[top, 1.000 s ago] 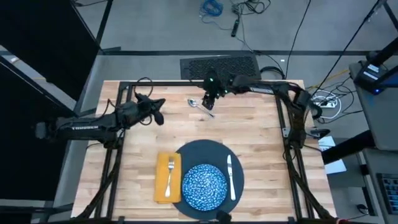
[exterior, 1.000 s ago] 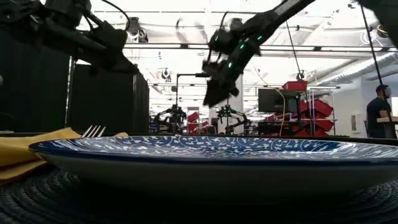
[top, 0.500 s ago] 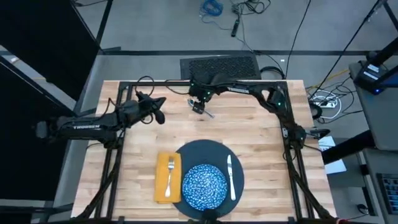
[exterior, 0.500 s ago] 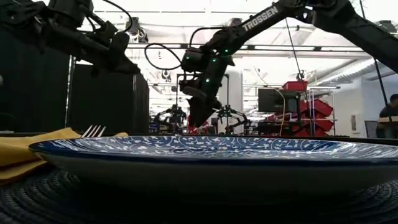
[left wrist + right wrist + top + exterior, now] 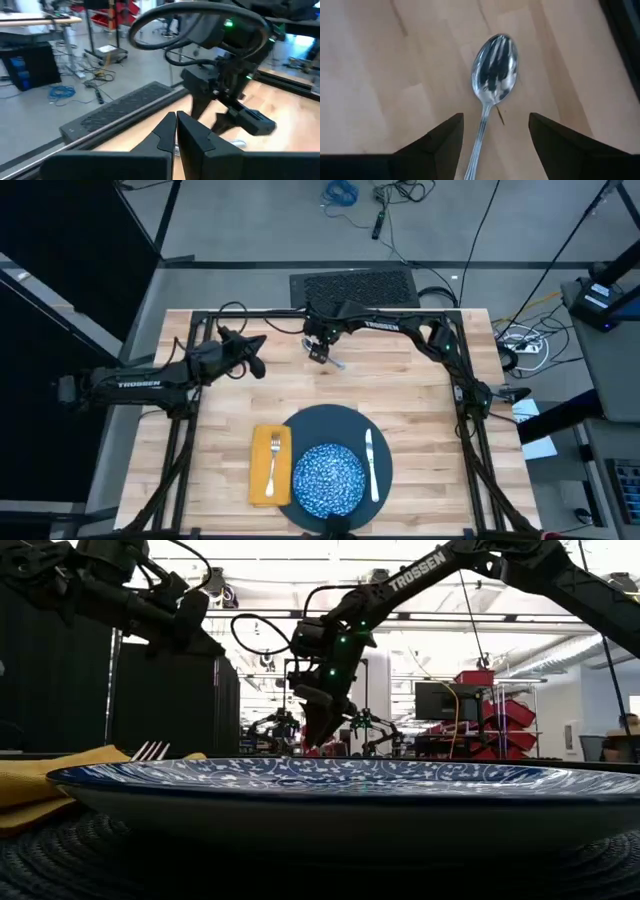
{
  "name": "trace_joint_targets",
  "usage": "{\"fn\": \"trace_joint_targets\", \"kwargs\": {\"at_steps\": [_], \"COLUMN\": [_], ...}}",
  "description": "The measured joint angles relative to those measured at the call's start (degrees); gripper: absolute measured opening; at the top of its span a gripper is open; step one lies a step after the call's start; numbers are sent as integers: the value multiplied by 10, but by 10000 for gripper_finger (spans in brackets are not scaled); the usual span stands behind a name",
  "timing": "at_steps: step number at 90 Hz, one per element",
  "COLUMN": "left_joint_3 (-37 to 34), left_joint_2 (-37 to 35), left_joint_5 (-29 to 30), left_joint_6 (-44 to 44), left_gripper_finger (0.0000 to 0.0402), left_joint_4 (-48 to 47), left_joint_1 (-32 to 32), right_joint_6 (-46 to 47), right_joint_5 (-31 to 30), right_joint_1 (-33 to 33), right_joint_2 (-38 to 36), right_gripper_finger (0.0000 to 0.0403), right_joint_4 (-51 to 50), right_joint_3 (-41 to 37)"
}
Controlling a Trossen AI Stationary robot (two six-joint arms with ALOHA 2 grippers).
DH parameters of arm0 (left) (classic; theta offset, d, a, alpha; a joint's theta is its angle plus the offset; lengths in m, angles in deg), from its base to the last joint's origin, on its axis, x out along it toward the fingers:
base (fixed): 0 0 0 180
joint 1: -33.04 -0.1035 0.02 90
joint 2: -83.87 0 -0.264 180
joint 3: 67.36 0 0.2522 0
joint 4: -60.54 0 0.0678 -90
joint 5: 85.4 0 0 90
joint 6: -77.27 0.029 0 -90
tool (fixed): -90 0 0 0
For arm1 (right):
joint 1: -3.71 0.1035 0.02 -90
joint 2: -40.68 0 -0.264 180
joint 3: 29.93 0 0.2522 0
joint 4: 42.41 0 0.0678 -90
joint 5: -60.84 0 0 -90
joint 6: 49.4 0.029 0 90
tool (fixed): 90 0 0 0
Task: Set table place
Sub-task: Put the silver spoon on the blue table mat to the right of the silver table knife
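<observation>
A silver spoon (image 5: 492, 75) lies flat on the wooden table (image 5: 400, 395) near its far edge; in the high view only its handle (image 5: 337, 362) shows past my right gripper (image 5: 318, 350). That gripper (image 5: 495, 150) hovers just above the spoon, pointing down and open, one finger on either side of the handle, touching nothing. My left gripper (image 5: 256, 366) waits shut at the far left, above the table. Near the front edge sit the dark placemat (image 5: 345, 423) with the patterned plate (image 5: 327, 478) on it, the knife (image 5: 370, 463), and the fork (image 5: 273, 463) on the yellow napkin (image 5: 262, 480).
A black frame (image 5: 300, 314) runs along the table's far edge and sides, close behind the right gripper. A dark mat (image 5: 352, 285) lies on the floor beyond the far edge. Bare planks (image 5: 400, 395) stretch between the spoon and the placemat.
My right gripper has swung toward the table's left edge and come down over the spoon, then held there for the last half second. The spoon has stayed where it lay.
</observation>
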Motion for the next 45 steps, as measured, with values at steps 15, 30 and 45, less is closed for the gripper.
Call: {"fn": "trace_joint_targets", "kwargs": {"at_steps": [15,30,45], "left_joint_3": [0,0,0], "left_joint_2": [0,0,0], "left_joint_5": [3,1,0], "left_joint_6": [0,0,0], "left_gripper_finger": [0,0,0], "left_joint_4": [20,23,23], "left_joint_1": [0,1,1], "right_joint_6": [30,57,63], "right_joint_5": [2,-3,-15], "right_joint_1": [1,1,1], "right_joint_2": [0,-1,-1], "right_gripper_finger": [215,215,215], "right_joint_4": [12,-54,-63], "right_joint_3": [0,0,0]}}
